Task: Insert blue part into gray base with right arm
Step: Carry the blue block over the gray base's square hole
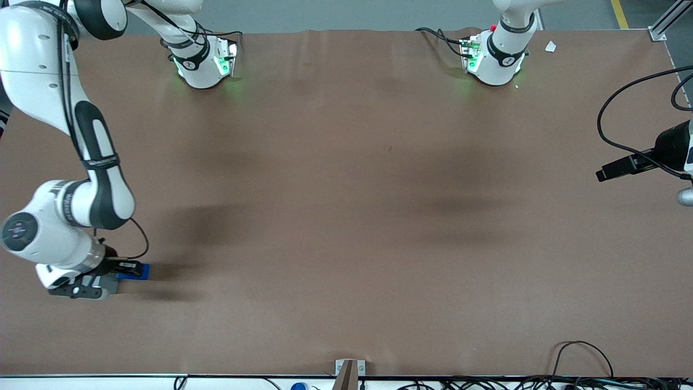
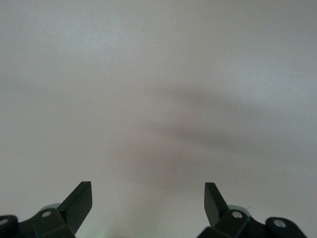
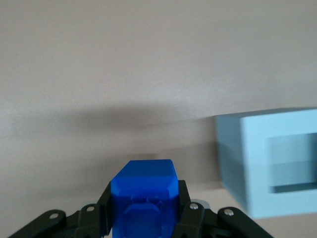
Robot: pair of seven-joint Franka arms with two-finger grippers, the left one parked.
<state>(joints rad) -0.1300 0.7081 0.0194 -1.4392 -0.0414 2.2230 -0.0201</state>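
- Blue part [image 3: 143, 198] sat clamped between the closed fingers of the right arm's claw [image 1: 116, 273], low over the brown tabletop [image 1: 346, 216] at the working arm's end.
- Gray base [image 3: 277, 163] stood just beside it, recess facing up.
- Judged best: lift, centre squarely over the recess, lower straight, release.
- Nothing lay between them; only cables [image 1: 584, 357] at the tabletop's edge.

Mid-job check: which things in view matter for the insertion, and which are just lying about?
For the job: blue part, clamped in the gripper at the working arm's end of the table; gray base beside it, recess empty.
Lying about: white scrap near the parked arm's base; cable loop at the table edge nearest the camera.
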